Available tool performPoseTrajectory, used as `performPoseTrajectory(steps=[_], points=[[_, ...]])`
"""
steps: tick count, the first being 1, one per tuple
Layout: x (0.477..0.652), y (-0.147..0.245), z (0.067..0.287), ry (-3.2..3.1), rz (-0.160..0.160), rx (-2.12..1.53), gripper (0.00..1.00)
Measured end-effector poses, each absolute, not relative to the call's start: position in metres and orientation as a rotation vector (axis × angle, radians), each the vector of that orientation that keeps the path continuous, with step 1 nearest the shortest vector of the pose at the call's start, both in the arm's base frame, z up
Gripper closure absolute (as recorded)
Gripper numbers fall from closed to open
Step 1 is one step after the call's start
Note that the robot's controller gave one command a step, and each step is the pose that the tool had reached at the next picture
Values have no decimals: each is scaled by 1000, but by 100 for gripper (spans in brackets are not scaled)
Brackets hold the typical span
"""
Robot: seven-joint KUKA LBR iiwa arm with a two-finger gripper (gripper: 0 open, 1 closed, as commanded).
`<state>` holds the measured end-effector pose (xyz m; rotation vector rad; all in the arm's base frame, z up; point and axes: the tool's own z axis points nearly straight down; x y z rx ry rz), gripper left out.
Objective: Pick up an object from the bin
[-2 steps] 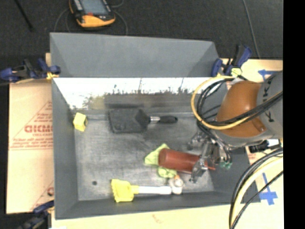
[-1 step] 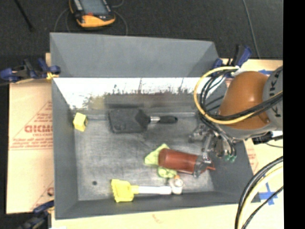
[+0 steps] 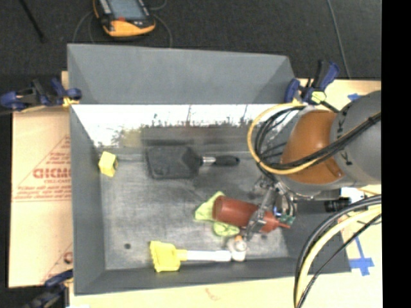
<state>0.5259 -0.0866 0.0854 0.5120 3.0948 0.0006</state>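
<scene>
The gripper [image 3: 258,222] is at the lower right of the frame, right beside a red squeeze bottle lying on its side. I cannot tell if it is open or closed. The bottle looks light, hard, maybe slippery; grab its body.

Grey metal bin [image 3: 128,220], far wall scuffed white with dark speckles. Small block [image 3: 108,163] at left: yellow. Flat-headed tool [image 3: 170,161] at far middle: dark grey head, black handle. Cylinder [image 3: 234,212] at near right: red-brown. Soft piece [image 3: 209,207] beside it: yellow-green. Near-edge tool [image 3: 166,256]: yellow head, white handle. Wrist cover [image 3: 308,147]: orange.
</scene>
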Motion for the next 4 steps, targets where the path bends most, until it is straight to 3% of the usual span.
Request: performPoseTrajectory(steps=[1, 3, 4], points=[[523, -79, 74, 3114, -6, 303, 100], [521, -78, 79, 3122, -4, 302, 100], [519, -78, 100, 3132, -1, 302, 100]])
